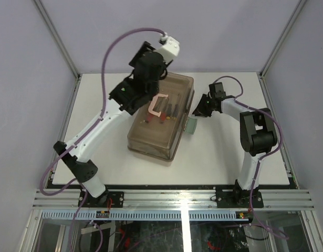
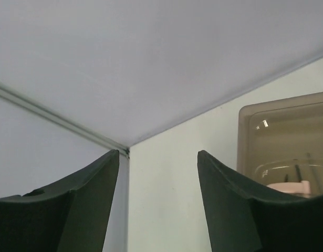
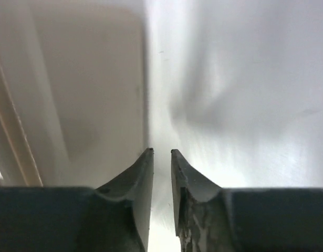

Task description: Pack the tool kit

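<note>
The tool kit (image 1: pixel 160 122) is a translucent tan toolbox in the middle of the table with its lid down. A pink handle (image 1: pixel 157 107) lies on the lid and a pale green latch (image 1: pixel 191 126) sticks out on its right side. Red and yellow tool handles (image 1: pixel 162 118) show dimly through the lid. My left gripper (image 1: pixel 143 79) hovers over the box's far left end, open and empty (image 2: pixel 158 152); the box corner (image 2: pixel 287 136) shows at the right of that view. My right gripper (image 1: pixel 199 108) sits beside the box's right side, above the latch. Its jaws (image 3: pixel 161 151) are almost closed on nothing, with the box wall (image 3: pixel 87 79) to their left.
The white table (image 1: pixel 219 157) is ringed by grey walls with aluminium posts at the corners (image 1: pixel 77 76). A metal rail (image 1: pixel 172 197) runs along the near edge by the arm bases.
</note>
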Tool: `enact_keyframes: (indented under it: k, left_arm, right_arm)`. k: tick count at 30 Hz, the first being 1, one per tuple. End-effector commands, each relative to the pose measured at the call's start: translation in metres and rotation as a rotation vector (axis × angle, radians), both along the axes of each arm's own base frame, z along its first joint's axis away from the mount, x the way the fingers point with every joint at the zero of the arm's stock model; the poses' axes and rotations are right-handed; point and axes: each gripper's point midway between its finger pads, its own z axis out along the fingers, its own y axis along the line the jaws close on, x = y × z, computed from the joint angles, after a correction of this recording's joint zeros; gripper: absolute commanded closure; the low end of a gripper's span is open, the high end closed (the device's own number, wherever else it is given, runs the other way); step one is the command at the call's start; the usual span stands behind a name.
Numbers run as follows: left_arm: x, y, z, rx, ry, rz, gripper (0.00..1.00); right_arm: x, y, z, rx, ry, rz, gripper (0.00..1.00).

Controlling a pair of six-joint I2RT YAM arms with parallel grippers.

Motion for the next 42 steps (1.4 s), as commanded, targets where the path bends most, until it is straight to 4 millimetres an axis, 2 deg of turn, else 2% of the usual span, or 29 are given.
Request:
enact_keyframes:
  k: [1,4,7,8,10,16,22,25,28,32,35,42]
  left_arm:
    - [0.008,0.022,-0.045,-0.204,0.177,-0.057,0.38]
    - [0.006,0.021,-0.089,-0.311,0.386,-0.124,0.35]
    - [-0.005,0.014,-0.116,-0.411,0.554,-0.186,0.32]
    - [-0.009,0.01,-0.123,-0.436,0.6,-0.206,0.32]
    - [-0.021,-0.001,-0.136,-0.483,0.695,-0.249,0.31]
    - [-0.064,-0.039,-0.175,-0.626,1.002,-0.375,0.31]
    - [-0.068,-0.055,-0.187,-0.673,1.1,-0.408,0.32]
    - [-0.067,-0.056,-0.199,-0.665,1.126,-0.392,0.33]
    - [-0.065,-0.056,-0.206,-0.66,1.14,-0.378,0.33]
    - [-0.064,-0.058,-0.208,-0.664,1.149,-0.38,0.34]
    - [-0.063,-0.058,-0.207,-0.66,1.142,-0.379,0.34]
    - [-0.061,-0.058,-0.206,-0.657,1.135,-0.384,0.34]
  right_arm:
    - [0.011,-0.058,0.059,-0.056,-0.115,-0.106,0.67]
    - [0.005,-0.089,0.077,-0.079,-0.137,-0.132,0.54]
    - [-0.012,-0.108,0.085,-0.099,-0.143,-0.121,0.42]
    - [-0.019,-0.11,0.094,-0.1,-0.165,-0.109,0.4]
    - [-0.033,-0.11,0.096,-0.105,-0.169,-0.07,0.38]
    - [-0.07,-0.094,0.091,-0.033,-0.173,0.023,0.4]
    - [-0.098,-0.081,0.059,0.061,-0.136,0.008,0.42]
    - [-0.109,-0.073,0.037,0.126,-0.107,-0.003,0.44]
    - [-0.115,-0.059,0.027,0.206,-0.103,0.007,0.44]
    - [-0.117,-0.034,0.034,0.351,-0.141,0.018,0.44]
    - [-0.113,-0.028,0.045,0.421,-0.182,-0.001,0.42]
    - [-0.111,-0.027,0.072,0.456,-0.233,-0.011,0.35]
